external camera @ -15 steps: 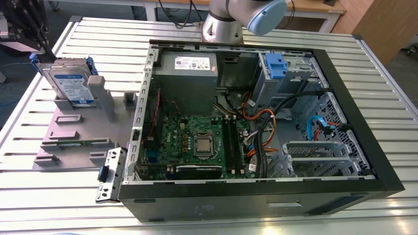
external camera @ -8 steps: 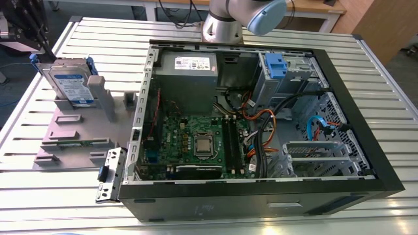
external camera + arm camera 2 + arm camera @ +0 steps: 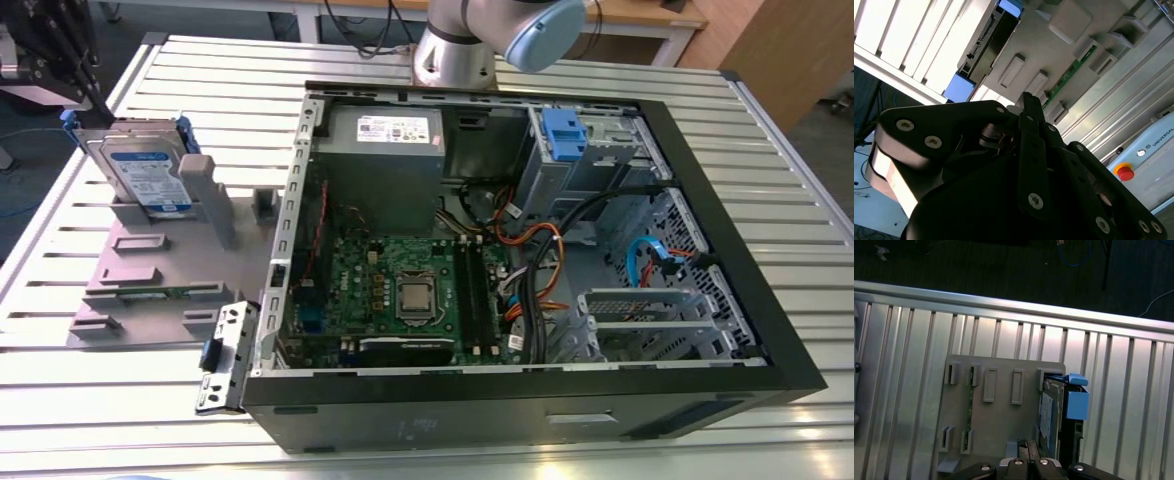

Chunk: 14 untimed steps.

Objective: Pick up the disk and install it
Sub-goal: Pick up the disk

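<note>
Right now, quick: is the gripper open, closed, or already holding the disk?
Gripper: fingers closed, holding nothing. The disk stands in the grey holder, not gripped.

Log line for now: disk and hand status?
disk: silver rectangular hard drive with blue rails, on edge in grey fixture plate | hand: above plate, near disk, not holding it | install: not done

The disk (image 3: 144, 172) looks like smooth silver metal with glossy blue plastic rails (image 3: 1076, 404). The holder (image 3: 174, 266) is matt grey plastic, the table (image 3: 80, 400) ribbed, shiny metal.
</note>
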Motion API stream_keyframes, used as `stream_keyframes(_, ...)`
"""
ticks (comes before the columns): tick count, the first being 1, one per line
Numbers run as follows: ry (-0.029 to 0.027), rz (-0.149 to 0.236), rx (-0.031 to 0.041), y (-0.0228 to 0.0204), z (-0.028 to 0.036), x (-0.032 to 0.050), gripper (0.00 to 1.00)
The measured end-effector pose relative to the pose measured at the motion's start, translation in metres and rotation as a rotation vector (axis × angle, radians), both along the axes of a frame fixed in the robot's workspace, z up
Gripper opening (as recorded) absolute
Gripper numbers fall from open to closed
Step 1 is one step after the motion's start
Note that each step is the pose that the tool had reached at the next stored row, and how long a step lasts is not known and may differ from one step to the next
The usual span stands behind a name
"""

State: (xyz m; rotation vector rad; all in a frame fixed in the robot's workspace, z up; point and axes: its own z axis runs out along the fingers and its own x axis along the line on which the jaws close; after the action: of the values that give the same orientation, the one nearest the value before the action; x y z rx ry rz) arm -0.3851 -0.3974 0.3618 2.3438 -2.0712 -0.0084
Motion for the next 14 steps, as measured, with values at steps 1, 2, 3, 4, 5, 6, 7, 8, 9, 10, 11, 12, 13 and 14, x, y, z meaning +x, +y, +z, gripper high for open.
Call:
stream_keyframes(1,0.0000,0.001,0.0000,0.0000,0.0000,0.0000,0.11)
stream_keyframes(2,0.0000,0.001,0.0000,0.0000,0.0000,0.0000,0.11)
stream_keyframes(3,0.0000,0.002,0.0000,0.0000,0.0000,0.0000,0.11)
stream_keyframes(4,0.0000,0.002,0.0000,0.0000,0.0000,0.0000,0.11)
stream_keyframes(5,0.0000,0.003,0.0000,0.0000,0.0000,0.0000,0.11)
stream_keyframes(6,0.0000,0.003,0.0000,0.0000,0.0000,0.0000,0.11)
stream_keyframes(7,0.0000,0.004,0.0000,0.0000,0.0000,0.0000,0.11)
stream_keyframes(8,0.0000,0.005,0.0000,0.0000,0.0000,0.0000,0.11)
stream_keyframes(9,0.0000,0.005,0.0000,0.0000,0.0000,0.0000,0.11)
stream_keyframes(10,0.0000,0.006,0.0000,0.0000,0.0000,0.0000,0.11)
stream_keyframes(11,0.0000,0.006,0.0000,0.0000,0.0000,0.0000,0.11)
stream_keyframes(12,-0.0001,0.007,0.0000,0.0000,0.0000,0.0000,0.11)
stream_keyframes(13,0.0000,0.007,0.0000,0.0000,0.0000,0.0000,0.11)
stream_keyframes(14,0.0000,0.005,-0.0001,0.0000,0.0000,0.0000,0.11)
